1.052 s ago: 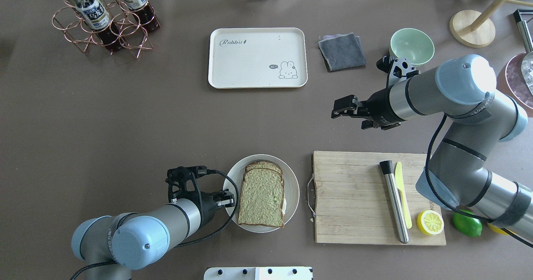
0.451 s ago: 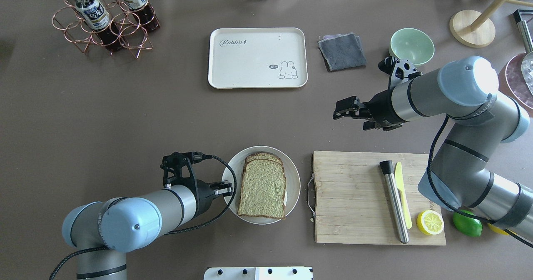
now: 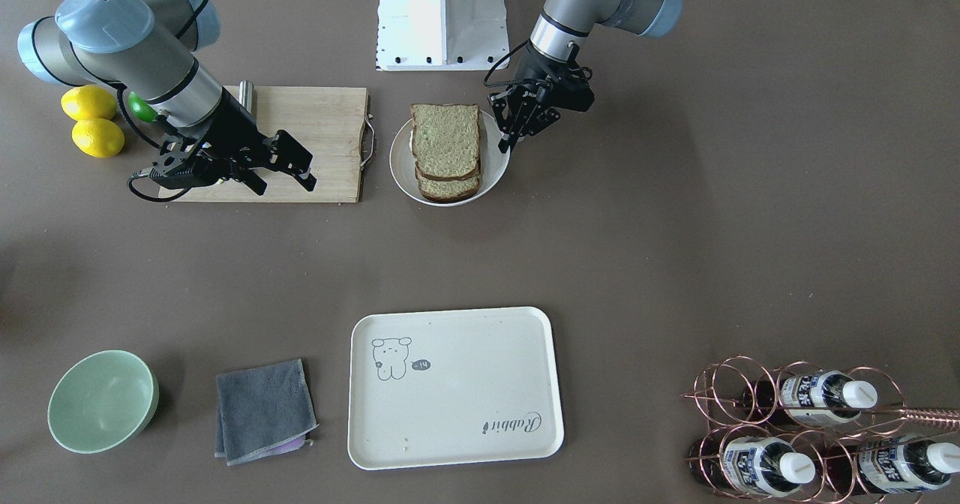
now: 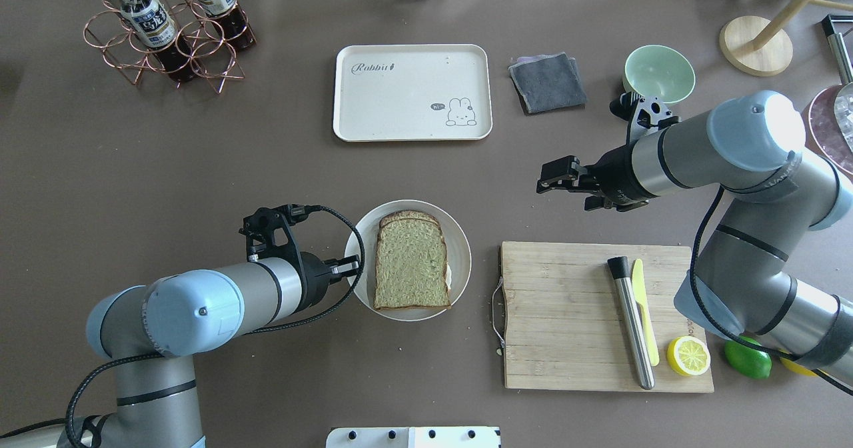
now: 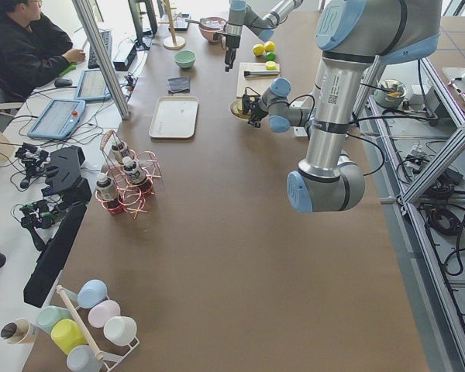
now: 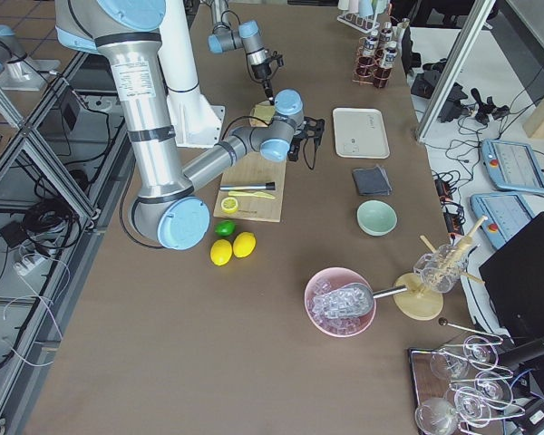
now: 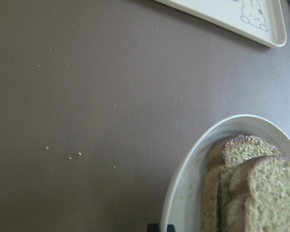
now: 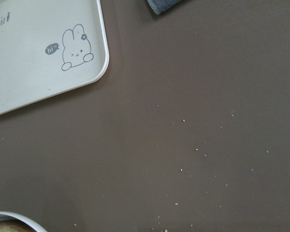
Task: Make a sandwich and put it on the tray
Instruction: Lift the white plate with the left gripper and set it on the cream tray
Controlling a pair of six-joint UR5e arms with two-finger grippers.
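Left gripper (image 4: 352, 265) clamps the white plate's (image 4: 461, 251) rim, shifting your sandwich (image 4: 410, 271) forward.

Nearest the robot, the plate has slid away from the robot's edge of the table (image 4: 200, 168) within the last second, drawn along by that grip, both slices riding stacked and undisturbed. Beside it, the cutting board (image 4: 566, 315) lies untouched. Farther out, your right gripper (image 4: 550, 175) hangs empty over bare table, jaws apart, barely drifted. Farthest, the tray (image 4: 400, 101) waits with nothing on it, well apart from the plate: assembly looks done and delivery under way, though most of the gap remains to be closed.
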